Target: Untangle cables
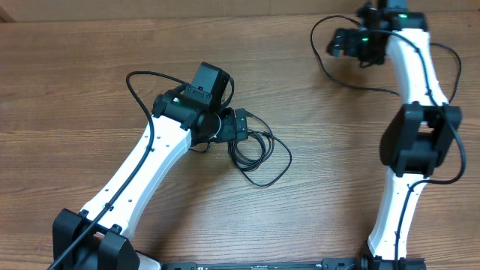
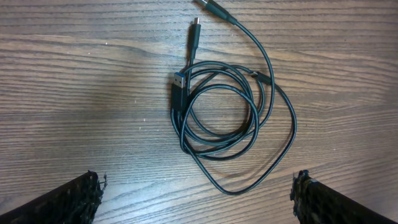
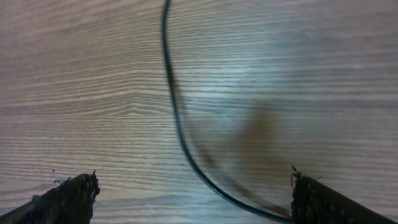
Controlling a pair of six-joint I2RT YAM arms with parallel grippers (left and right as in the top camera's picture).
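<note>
left gripper (image 2: 196, 190): spread wide, empty | cables (image 2: 219, 121): coiled heap ahead, centred between jaws | right gripper (image 3: 193, 190): spread wide, empty, well apart from heap | next: drop right gripper onto lone cable away from coil, pinch only one strand

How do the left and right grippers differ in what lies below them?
The left gripper is over the coiled cables, loops with plug ends; the right gripper is over one black wire curving alone. Seen from overhead, the left gripper is central, the right gripper at the far right. Both are open and hold nothing.
</note>
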